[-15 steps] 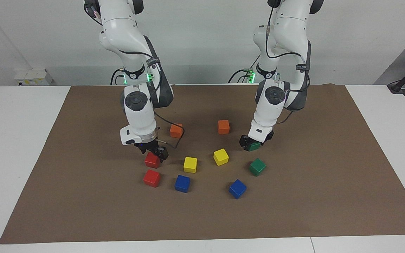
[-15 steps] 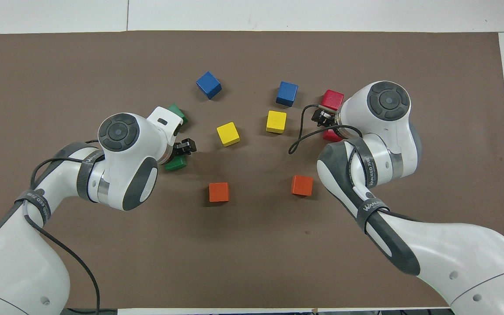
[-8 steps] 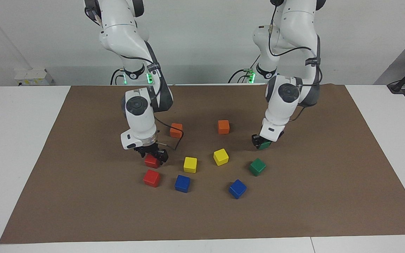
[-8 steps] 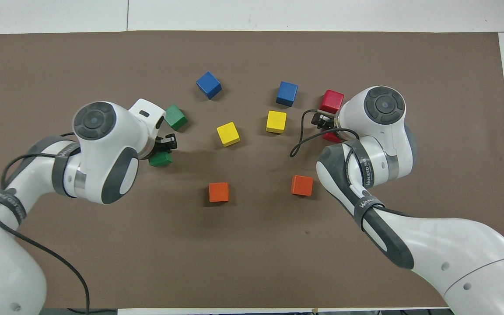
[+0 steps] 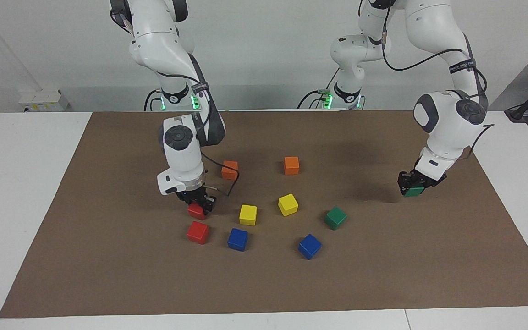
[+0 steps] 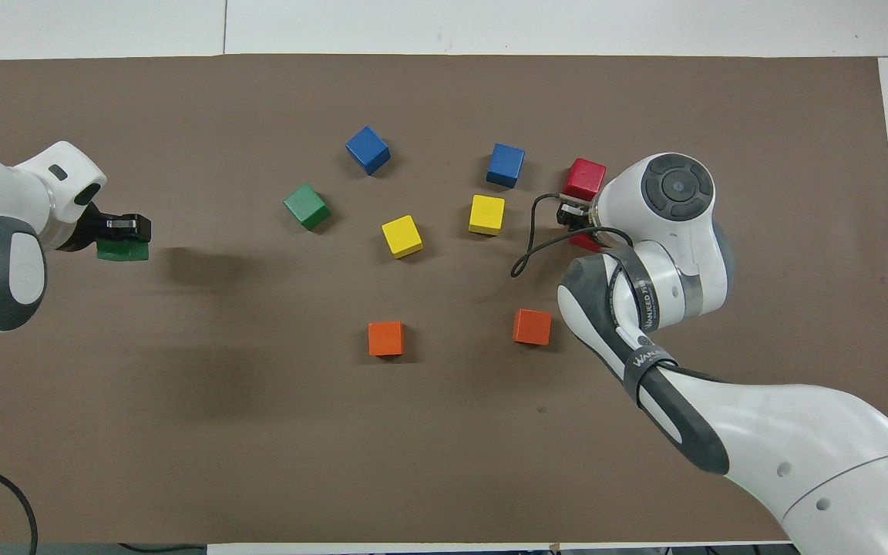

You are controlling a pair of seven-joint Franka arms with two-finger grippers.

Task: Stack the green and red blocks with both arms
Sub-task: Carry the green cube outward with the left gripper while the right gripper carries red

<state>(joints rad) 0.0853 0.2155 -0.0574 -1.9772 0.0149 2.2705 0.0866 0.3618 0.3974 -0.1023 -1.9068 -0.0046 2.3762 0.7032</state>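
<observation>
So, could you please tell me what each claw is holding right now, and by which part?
Left claw grips a green block by its upper sides, off the mat. Right claw is closed on a red block by its sides.

left tool (image 5: 414,185) carried its green block (image 5: 413,191) toward the left arm's table end, now raised

4 small glossy cubes matter here. 1 dark green cube (image 5: 413,191) hangs in the left end effector (image 5: 411,184), lifted over the brown mat at the left arm's end of the desk, well apart from the rest. The other green cube (image 5: 335,217) sits loose on the mat, turned slightly askew. 1 bright red cube (image 5: 196,211) is pinched in the right end effector (image 5: 196,200), low at the mat. The second red cube (image 5: 198,232) rests just beside it, farther from the robots.
</observation>
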